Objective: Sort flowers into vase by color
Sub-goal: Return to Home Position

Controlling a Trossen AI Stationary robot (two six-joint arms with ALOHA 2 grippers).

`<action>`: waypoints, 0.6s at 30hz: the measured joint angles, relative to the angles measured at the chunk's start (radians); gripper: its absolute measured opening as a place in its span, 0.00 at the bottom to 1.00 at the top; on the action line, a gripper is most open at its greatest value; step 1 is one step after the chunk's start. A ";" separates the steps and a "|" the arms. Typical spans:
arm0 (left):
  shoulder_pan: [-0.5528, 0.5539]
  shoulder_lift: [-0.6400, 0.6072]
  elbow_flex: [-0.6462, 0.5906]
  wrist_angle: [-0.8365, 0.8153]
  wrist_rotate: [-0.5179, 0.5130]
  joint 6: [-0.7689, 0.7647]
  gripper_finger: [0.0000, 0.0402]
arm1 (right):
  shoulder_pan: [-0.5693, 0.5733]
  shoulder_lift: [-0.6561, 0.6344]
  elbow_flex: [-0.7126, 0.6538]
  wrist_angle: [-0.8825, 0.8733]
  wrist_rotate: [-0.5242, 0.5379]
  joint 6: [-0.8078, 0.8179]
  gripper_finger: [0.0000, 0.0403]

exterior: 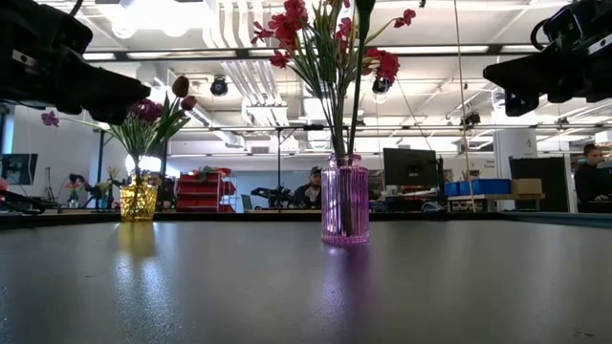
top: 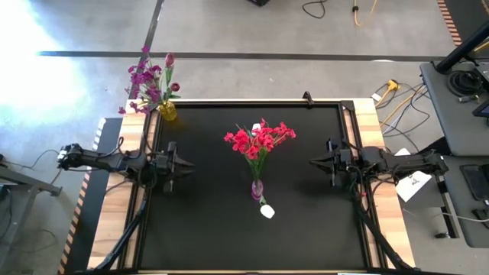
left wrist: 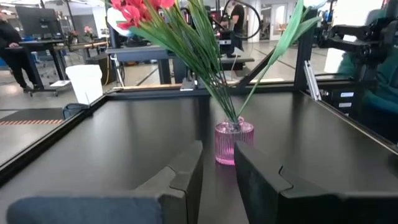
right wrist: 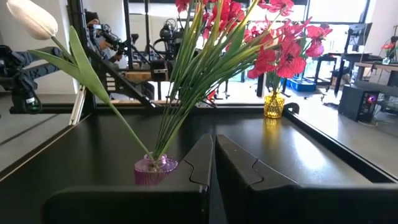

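Observation:
A ribbed pink vase (top: 257, 189) stands upright mid-table and holds red-pink flowers (top: 260, 140). A white tulip bud (top: 267, 211) leans out of it toward the near edge. A yellow vase (top: 167, 111) at the far left corner holds purple sprays (top: 144, 82) and a dark red bud (top: 170, 59). My left gripper (top: 191, 162) hovers left of the pink vase (left wrist: 234, 142), fingers slightly open (left wrist: 217, 152). My right gripper (top: 312, 161) hovers right of it, shut (right wrist: 213, 140). Both point at the vase and touch nothing.
The black table top (top: 206, 229) has a raised frame with wooden side strips (top: 386, 221). Cables and equipment lie on the floor beyond the right edge. People and desks show in the room behind. Open table surface lies between each gripper and the pink vase.

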 joint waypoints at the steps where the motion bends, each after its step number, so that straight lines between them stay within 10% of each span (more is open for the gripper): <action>1: 0.000 0.004 0.000 0.000 0.000 0.000 0.19 | 0.000 0.000 0.000 0.000 0.000 0.000 0.03; 18: 0.000 0.058 0.001 -0.001 0.000 0.000 0.19 | 0.000 0.000 0.000 0.000 0.000 -0.001 0.03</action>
